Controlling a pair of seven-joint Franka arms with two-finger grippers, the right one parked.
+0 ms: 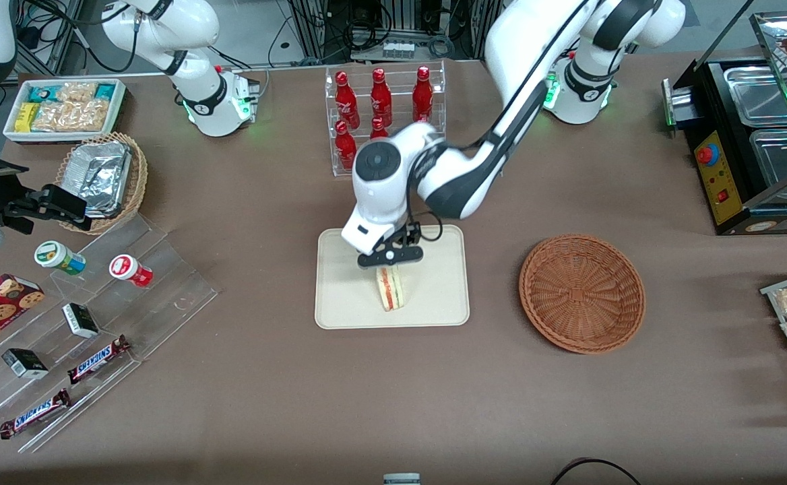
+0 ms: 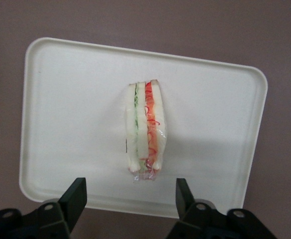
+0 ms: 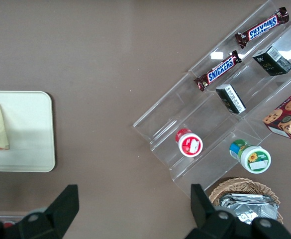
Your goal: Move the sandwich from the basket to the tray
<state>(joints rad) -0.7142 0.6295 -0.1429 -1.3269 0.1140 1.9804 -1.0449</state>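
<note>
The flat cream-white rectangular tray (image 1: 434,303) with rounded corners holds the small triangular sandwich (image 1: 391,288) of pale bread, whose red, orange and green filling layers show along the cut edge; it stands on edge near the tray's middle, wrapped in clear film. The round, shallow, reddish-brown woven wicker basket (image 1: 582,292) sits beside the tray toward the working arm's end of the table and has nothing in it. The left arm's black two-finger gripper (image 1: 389,259) hangs well above the sandwich, and its fingers (image 2: 75,196) are spread wide and released, apart from the sandwich on either side. Toward the parked arm's end, a lighter tan wicker basket (image 1: 136,176) carries foil containers (image 1: 100,176), a white bin (image 1: 65,108) holds snack packets, and a clear acrylic rack (image 1: 385,108) farther from the front camera than the tray holds red bottles. The left wrist view alone shows the gap between fingers and sandwich and the separate bread slices; the front view alone shows the bare basket. The right wrist view catches the sandwich's flat triangular face and the tray's rim, plus chocolate bars (image 3: 220,70) on clear stepped shelves (image 3: 185,119).
</note>
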